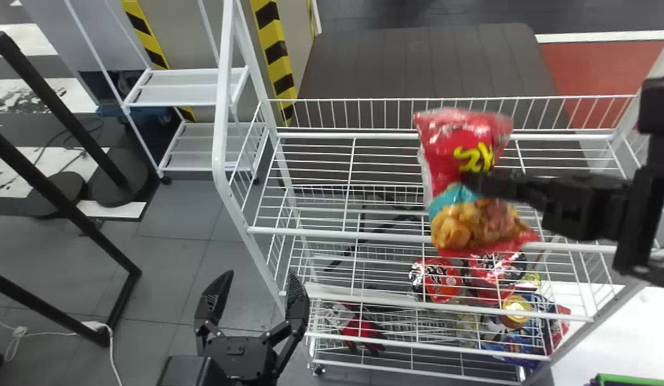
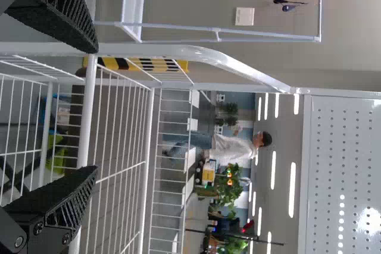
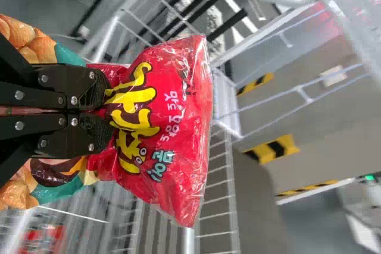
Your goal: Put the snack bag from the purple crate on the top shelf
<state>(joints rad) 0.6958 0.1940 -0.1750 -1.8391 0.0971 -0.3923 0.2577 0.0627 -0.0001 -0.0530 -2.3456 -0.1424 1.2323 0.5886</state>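
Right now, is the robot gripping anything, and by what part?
Yes, the right gripper pinches the red snack bag around its middle.

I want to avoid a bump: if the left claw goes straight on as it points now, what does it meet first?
Probably the rack, at its front rail, seen across the opening of the left claw in the wrist view. Depth is hard to judge, so this is not certain.

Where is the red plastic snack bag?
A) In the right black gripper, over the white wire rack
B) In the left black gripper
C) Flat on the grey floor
A: the right black gripper pinches the red snack bag above the white wire rack.
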